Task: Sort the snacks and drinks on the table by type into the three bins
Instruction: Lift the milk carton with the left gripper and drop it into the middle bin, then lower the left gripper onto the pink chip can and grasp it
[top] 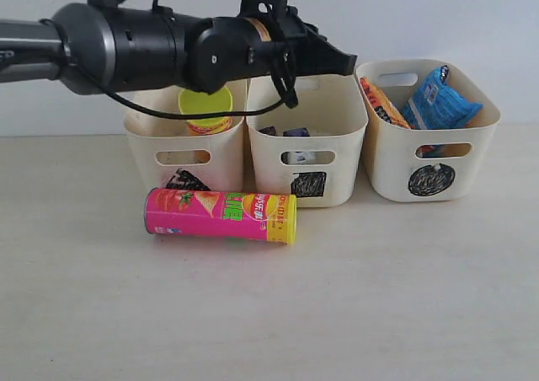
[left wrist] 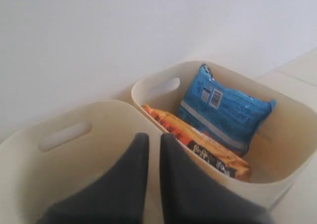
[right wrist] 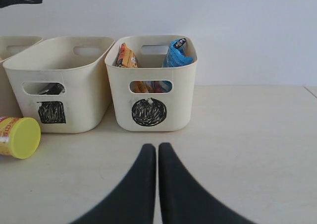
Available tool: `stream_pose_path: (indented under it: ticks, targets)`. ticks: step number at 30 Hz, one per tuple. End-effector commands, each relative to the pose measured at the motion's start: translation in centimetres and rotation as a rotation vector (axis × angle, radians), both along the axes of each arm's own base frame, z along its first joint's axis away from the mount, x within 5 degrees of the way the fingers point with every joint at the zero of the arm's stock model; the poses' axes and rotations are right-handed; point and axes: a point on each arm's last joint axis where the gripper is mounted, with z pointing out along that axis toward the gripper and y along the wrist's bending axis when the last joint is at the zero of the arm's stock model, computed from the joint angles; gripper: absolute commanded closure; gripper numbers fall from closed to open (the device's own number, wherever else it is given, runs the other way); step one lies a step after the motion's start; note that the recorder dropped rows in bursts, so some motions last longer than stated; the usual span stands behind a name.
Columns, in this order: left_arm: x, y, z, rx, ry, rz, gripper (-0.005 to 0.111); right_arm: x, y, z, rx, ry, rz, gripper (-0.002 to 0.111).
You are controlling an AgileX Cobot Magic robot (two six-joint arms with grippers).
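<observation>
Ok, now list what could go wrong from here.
The pink-green can lies on its side on the table, so a nudge may roll it. The left gripper hangs over the square bin; descending to the can, the arm could clip that rim. The triangle bin already holds the yellow-red can, leaving tight room.

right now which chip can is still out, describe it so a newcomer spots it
On the table stands a row of three cream bins; find the end bin, marked with a triangle. Just in front of it the pink-green can lies on its side. The other can stands upright inside that bin, so this is the only one lying out.
</observation>
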Motion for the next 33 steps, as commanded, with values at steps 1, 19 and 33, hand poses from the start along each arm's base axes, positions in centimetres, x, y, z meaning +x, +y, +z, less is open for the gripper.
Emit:
stream_pose_path:
  ticks: [1,19,33]
  targets:
    - [-1.5,0.8,1.7,0.126,0.075,-0.029,0.103,0.0,0.0,-0.1,-0.002,-0.007,-0.003,0.108]
    - [-8.7,6.0,3.6,0.788,0.275,-0.372,0.103,0.0,0.0,-0.1,-0.002,-0.007,-0.003,0.108]
    - [-9.3,6.2,-2.3,0.933,0.414,-0.524,0.067,0.0,0.0,-0.1,-0.002,-0.009,-0.004,0.108]
